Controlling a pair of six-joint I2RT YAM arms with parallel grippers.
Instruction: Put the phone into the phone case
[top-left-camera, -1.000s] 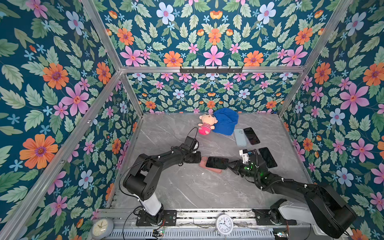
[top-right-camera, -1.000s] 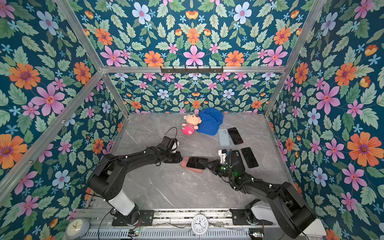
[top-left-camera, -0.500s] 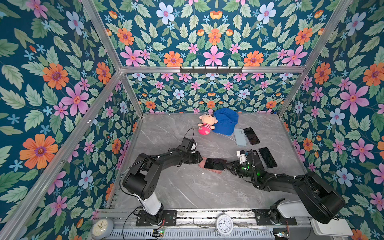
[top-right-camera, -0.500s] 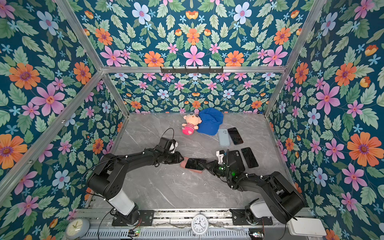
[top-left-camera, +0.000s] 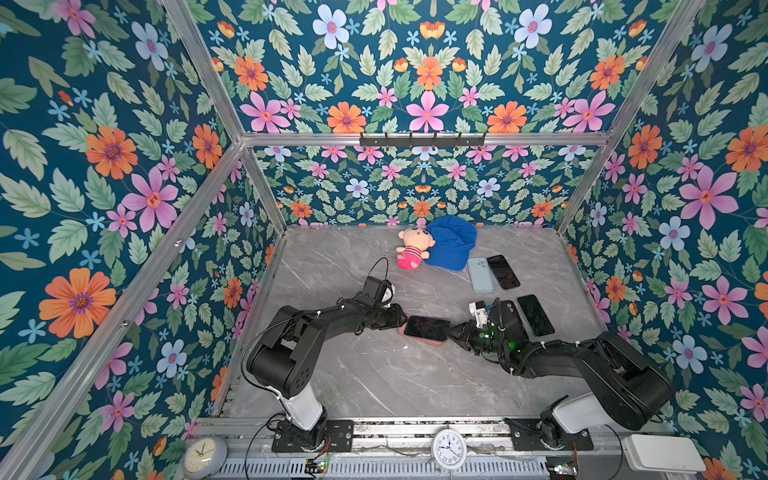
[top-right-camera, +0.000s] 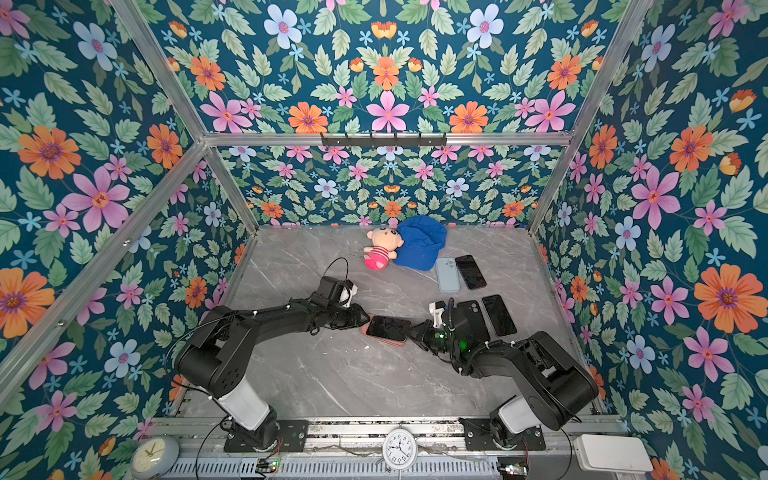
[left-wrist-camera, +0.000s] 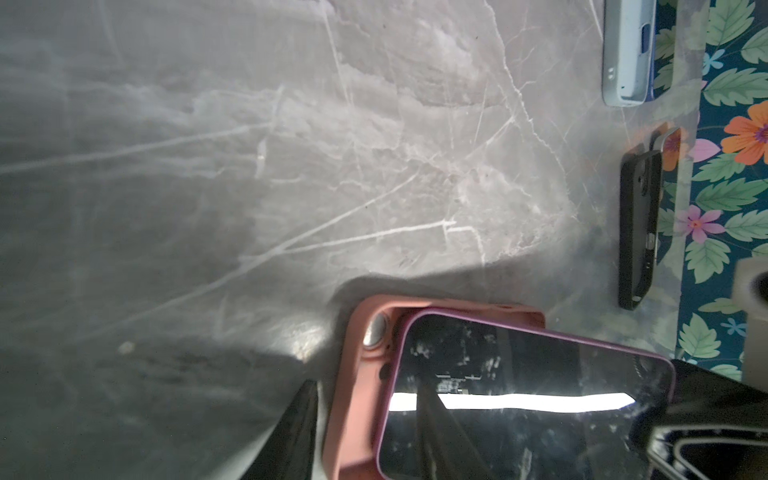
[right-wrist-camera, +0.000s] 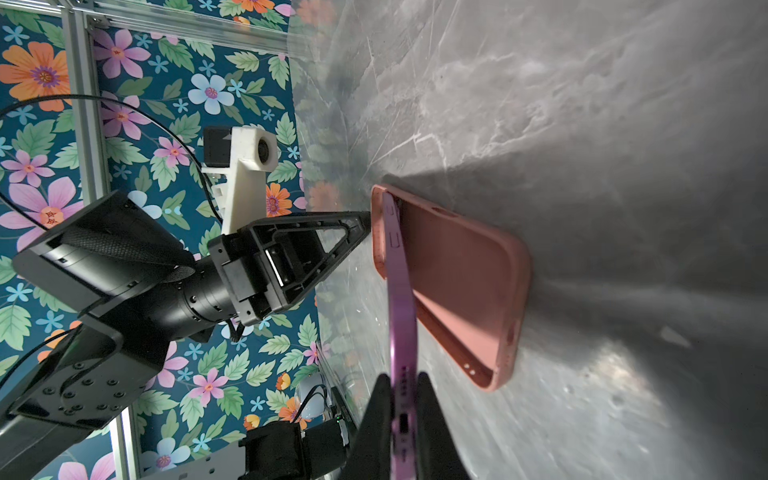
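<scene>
open tabletop (top-left-camera: 374, 382) in front; spare phones (top-left-camera: 535, 315) perhaps tight at right

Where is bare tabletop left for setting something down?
Free: the front stretch between the pink phone case and the front rail; the back-left corner beside the plush doll. Crowded: the right side, with spare phones and cases.

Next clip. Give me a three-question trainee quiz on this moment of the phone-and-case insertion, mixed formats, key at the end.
1. True or false: the phone lies fully seated in the pink case.
2. Which gripper holds the phone? A left; B right; C neither.
3. What colour is the cap beside the doll?
Key: 1 false, its held end is raised out of the case; 2 B, the right gripper clamps that end; 3 blue.
</scene>
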